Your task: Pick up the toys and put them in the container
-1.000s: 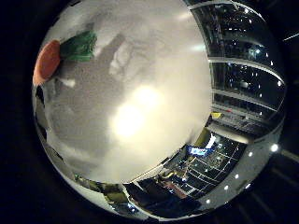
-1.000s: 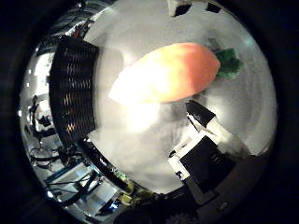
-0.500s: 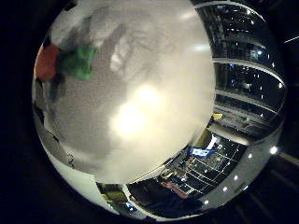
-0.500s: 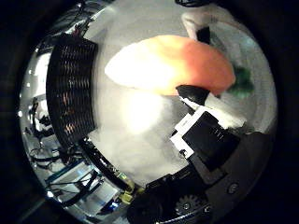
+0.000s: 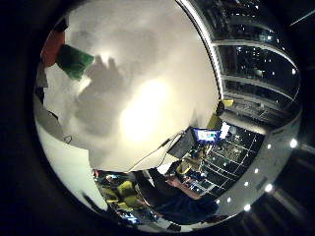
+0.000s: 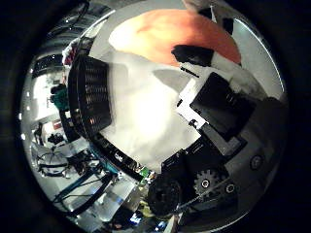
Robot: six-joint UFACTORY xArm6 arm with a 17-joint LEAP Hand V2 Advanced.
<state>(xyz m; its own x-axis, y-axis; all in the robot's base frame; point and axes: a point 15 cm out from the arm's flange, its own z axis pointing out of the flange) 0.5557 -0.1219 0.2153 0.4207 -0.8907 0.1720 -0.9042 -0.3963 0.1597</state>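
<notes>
The hand [image 6: 214, 111] is bent around a big orange toy carrot [image 6: 170, 36], and its black fingertip [image 6: 192, 54] presses on the toy. The carrot is close to the palm, above the white table [image 6: 141, 116]. A black container [image 6: 92, 97] sits on the table nearby.

A white worktop [image 5: 147, 64] stands here, its surface bare over most of its spread and lit by a bright glare patch. A black slatted container [image 6: 92, 97] sits on it near one edge. An orange carrot toy [image 6: 165, 34] with green leaves [image 5: 74, 61] is held just above the worktop, apart from the container.
</notes>
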